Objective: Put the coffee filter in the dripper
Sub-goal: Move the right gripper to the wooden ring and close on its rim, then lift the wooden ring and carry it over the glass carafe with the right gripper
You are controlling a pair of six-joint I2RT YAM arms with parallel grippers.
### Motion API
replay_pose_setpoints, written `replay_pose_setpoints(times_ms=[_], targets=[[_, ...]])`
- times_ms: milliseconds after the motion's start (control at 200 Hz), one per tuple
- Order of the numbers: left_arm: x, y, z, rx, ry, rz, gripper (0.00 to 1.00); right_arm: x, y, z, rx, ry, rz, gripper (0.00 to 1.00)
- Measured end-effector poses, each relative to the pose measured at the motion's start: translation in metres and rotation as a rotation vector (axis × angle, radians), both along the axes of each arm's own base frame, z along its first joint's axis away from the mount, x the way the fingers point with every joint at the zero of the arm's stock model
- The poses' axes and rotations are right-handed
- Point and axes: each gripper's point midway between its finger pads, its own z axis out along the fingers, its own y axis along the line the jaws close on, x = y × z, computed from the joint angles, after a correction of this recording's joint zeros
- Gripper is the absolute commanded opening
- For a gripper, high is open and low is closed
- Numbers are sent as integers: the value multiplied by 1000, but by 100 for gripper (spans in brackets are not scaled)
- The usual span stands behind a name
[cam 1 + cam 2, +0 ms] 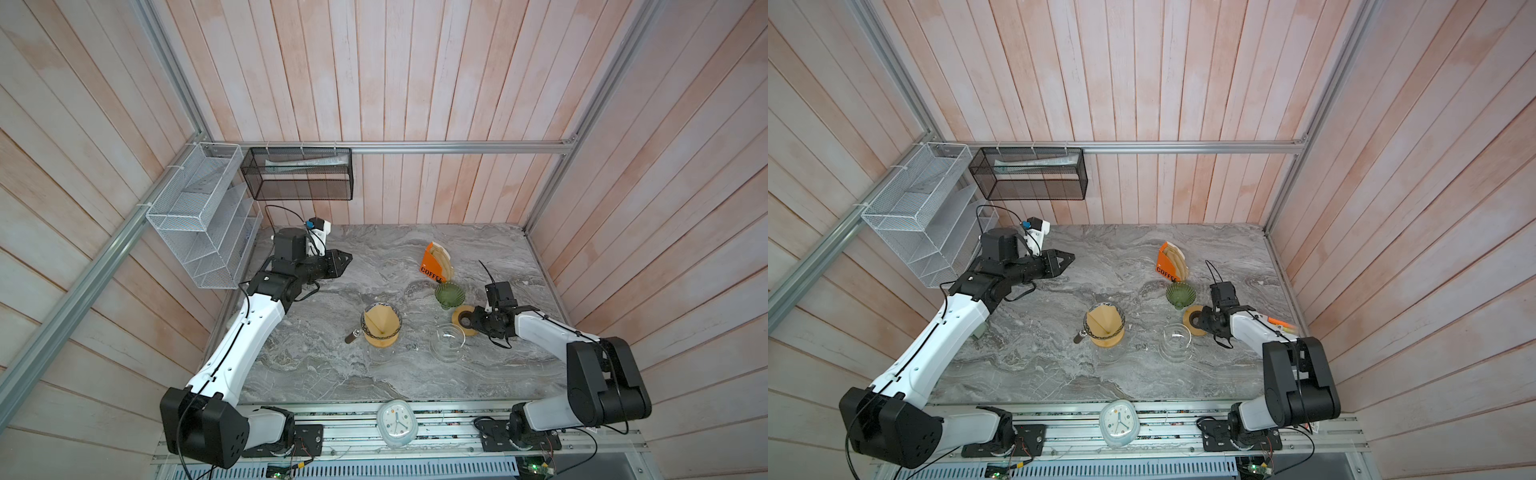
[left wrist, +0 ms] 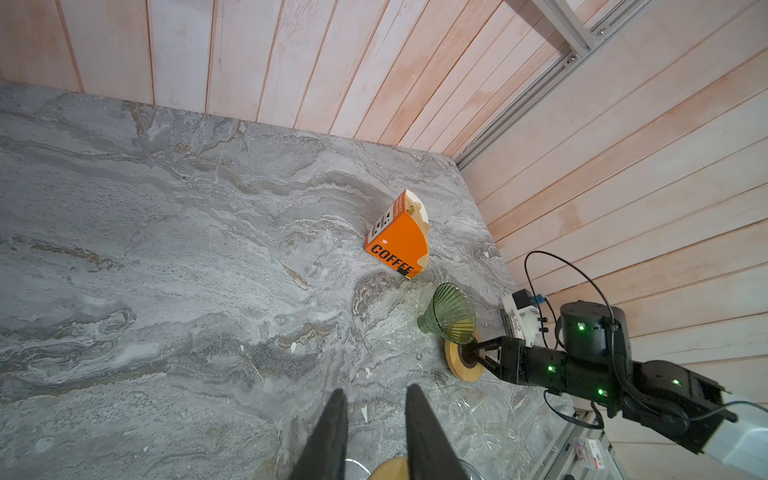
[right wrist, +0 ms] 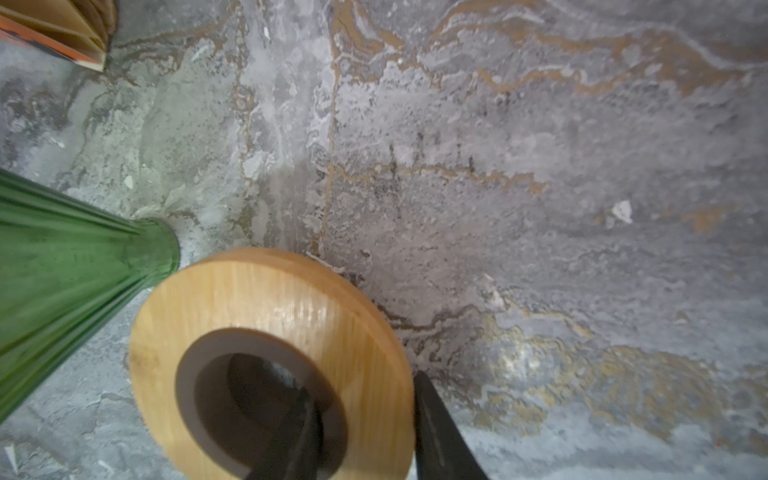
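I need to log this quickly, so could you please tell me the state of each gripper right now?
Left gripper: open, empty.
Right gripper: jaws closed on the wooden ring, one inside its hole.

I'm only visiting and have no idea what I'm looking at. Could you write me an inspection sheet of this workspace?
Surface: grey marble table, no spill seen.
Job's things: a filter sits in the clear dripper atop a carafe; green dripper empty; orange filter box behind it.
Clutter: wooden ring, empty jug, clock on the front rail.
Grippers: left gripper open, empty; right gripper straddles the ring's wall, one jaw in the hole, one outside; grip unclear.
Cables: black cables loop at both wrists.
Surroundings: plank walls, white basket, black basket.
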Motion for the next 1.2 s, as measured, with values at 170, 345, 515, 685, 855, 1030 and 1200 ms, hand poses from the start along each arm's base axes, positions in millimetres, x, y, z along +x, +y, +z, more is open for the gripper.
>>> replay_pose_setpoints(times_ms=[170, 345, 515, 685, 855, 1030, 1200], targets=[[0, 0, 0, -1, -2, 1, 28, -5, -2, 11, -2, -10, -1, 28], [1, 0, 1, -1, -5, 1, 28, -10, -2, 31, 4, -45, -2, 28], [1, 0, 1, -4, -7, -1, 28, -20, -4, 47, 8, -64, -2, 29], [0, 0, -2, -5, 2, -1, 28, -31, -6, 63, 7, -72, -4, 28], [-1, -1, -3, -8, 5, -7, 28, -29, -6, 88, 14, -110, -4, 28], [-1, -2, -3, -9, 6, -11, 28, -27, -4, 116, 27, -145, 7, 28], [-2, -2, -3, -6, 3, -19, 29, -29, 6, 139, 49, -159, 48, 28]])
